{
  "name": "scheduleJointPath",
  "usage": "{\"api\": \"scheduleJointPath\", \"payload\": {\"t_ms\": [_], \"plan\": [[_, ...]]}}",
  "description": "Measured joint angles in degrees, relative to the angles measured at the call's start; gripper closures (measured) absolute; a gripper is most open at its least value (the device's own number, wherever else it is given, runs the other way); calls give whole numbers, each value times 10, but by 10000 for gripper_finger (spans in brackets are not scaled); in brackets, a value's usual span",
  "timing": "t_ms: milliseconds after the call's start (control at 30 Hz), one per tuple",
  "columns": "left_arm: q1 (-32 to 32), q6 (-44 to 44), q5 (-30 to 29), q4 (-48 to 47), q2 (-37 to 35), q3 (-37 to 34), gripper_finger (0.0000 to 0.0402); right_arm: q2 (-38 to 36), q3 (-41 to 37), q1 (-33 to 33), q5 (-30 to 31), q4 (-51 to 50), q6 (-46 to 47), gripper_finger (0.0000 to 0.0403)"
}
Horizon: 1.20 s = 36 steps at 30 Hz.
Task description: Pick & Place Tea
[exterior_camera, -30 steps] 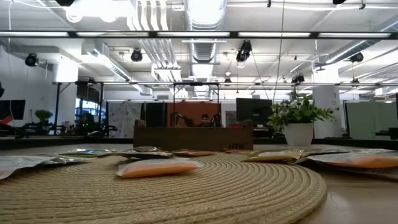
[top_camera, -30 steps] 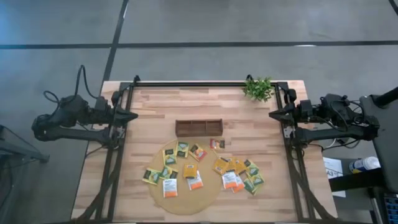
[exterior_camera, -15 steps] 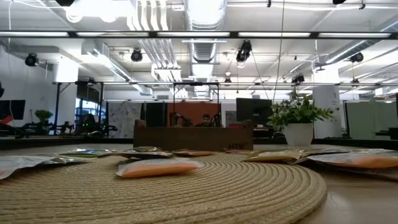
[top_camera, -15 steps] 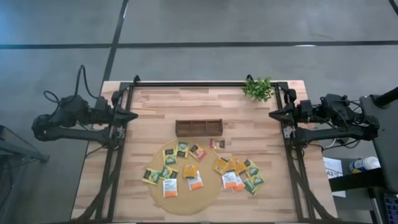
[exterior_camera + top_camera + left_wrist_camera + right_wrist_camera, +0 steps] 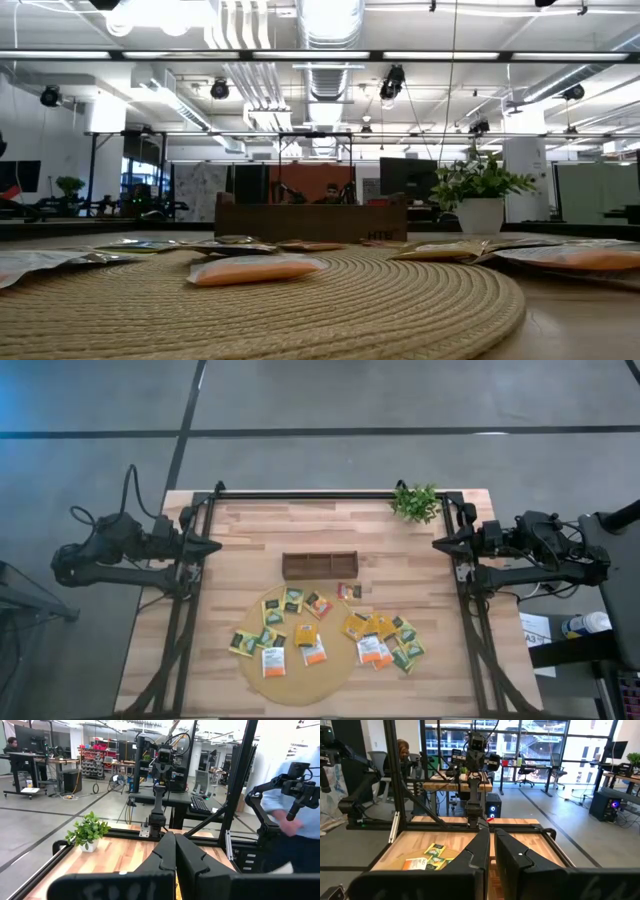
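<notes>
- Along the lower middle of the high frame, nearest the camera side: tea sachets [image 5: 273,661] lie scattered on the round mat [image 5: 330,678], and a second clump [image 5: 383,640] spills off its right edge onto the bare tabletop [image 5: 240,535]. Yellow, green and white-with-orange mixed.
- Risk, my reading: sachets in the right clump overlap, so a pinch there may lift two at once or drag a neighbour along. They lie flat, so a shallow approach could slide one instead of catching it.
- One lone sachet [image 5: 348,591] sits just below the tray's right end, apart from the rest. Likely the easiest pick.
- Mid-frame: dark three-compartment tray [image 5: 319,566]. All three compartments look empty from above, so no tea is placed yet. Narrow slots; a sachet released flat or off-centre could bridge a divider or land outside.
- Left edge of frame: left hand [image 5: 212,546], fingers together, holding nothing, parked at the tabletop's edge and well apart from the tea.
- Right edge: right hand [image 5: 440,544], fingers nearly together, nothing between them, likewise parked.
- Upper right: small potted plant [image 5: 416,503] at the far edge, near the right arm's swing path.
</notes>
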Motion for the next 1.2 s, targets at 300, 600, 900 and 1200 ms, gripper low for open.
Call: {"api": "scheduleJointPath", "payload": {"t_ms": [300, 600, 900, 1200], "plan": [[0, 0, 0, 0, 0, 0, 401, 0, 0, 0, 0, 2, 1, 376], [0, 0, 0, 0, 0, 0, 401, 26, -6, 0, 36, 40, 171, 376], [0, 0, 0, -2, 0, 0, 401, 234, -21, 0, 50, -87, 365, 376], [0, 1, 0, -4, 0, 0, 401, 374, -27, 2, -75, -117, 483, 376]]}}
